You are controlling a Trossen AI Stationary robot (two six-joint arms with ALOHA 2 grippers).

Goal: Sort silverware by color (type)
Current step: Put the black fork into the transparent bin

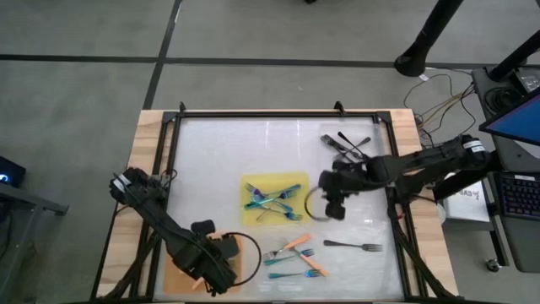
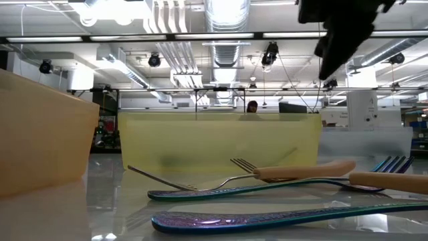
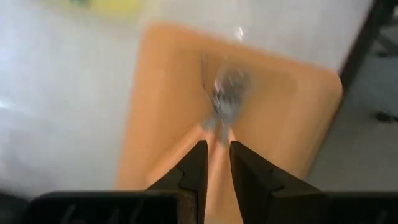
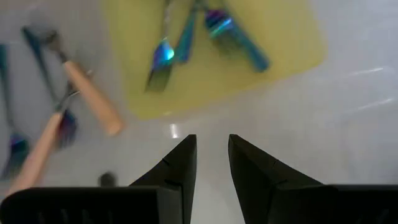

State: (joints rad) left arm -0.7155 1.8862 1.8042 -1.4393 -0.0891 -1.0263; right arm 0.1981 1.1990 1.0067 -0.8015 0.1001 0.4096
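Several blue-teal forks (image 4: 239, 40) already lying on the yellow mat (image 4: 286, 37), just ahead of the right gripper (image 4: 211, 140). That gripper parted narrowly, holding nothing, hovering over bare surface (image 1: 219, 160) beside the mat.

A small pile of dark forks (image 1: 344, 145) gathered just beyond the right gripper, on its far side from the left arm.

Directly under the left gripper (image 3: 217, 146): at least 2 orange-handled forks on the orange mat (image 3: 280, 106), their handles lying well below the gripper. Not gripped (looks like just after a delivery).

Left to do, by the look of it: a loose cluster (image 1: 291, 257) of orange-handled and blue-teal forks between the 2 grippers, plus 1 lone dark fork (image 1: 354, 247) near the right gripper, opposite the dark pile. Roughly past the halfway mark, judging by the piles; a handful yet to be carried to their kinds.
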